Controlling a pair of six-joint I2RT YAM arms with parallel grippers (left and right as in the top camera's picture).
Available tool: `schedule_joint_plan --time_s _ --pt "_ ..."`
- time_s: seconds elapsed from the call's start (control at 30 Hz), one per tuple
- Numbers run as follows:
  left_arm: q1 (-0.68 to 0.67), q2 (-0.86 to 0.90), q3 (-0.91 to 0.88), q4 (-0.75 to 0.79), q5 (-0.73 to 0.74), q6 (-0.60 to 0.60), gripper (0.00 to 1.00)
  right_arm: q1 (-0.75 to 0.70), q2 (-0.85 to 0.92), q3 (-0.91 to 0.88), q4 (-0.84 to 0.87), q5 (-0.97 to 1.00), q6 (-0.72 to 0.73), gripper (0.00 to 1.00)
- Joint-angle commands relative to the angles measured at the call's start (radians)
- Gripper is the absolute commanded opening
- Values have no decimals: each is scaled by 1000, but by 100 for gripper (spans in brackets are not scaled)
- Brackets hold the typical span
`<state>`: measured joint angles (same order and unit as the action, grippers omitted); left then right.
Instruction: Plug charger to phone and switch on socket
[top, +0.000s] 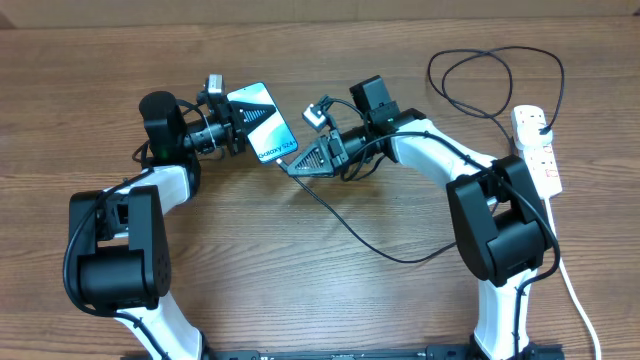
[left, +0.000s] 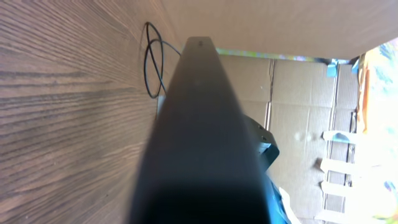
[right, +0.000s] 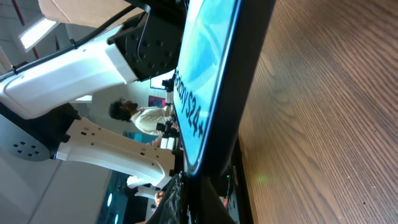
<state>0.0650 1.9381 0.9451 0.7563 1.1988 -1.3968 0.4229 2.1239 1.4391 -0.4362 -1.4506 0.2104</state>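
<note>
— While the left gripper (top: 234, 122) pinches the phone (top: 262, 120) above the table, what's the right gripper (top: 292, 166) doing?
— Pinching the charger (top: 345, 223) by its tip, at the phone's bottom end. I think it must push straight in.

Overhead looks down — both wrist views hug the phone (top: 262, 121).
</note>
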Motion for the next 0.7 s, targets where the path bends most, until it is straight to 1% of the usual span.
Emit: schedule_joint_plan --time_s 0.0,0.67 --pt "-6 5 26 11 -22 6 4 -21 2 26 5 -2 13 4" --pt "-45 5 26 11 -103 13 4 -29 2 26 21 -1 30 4"
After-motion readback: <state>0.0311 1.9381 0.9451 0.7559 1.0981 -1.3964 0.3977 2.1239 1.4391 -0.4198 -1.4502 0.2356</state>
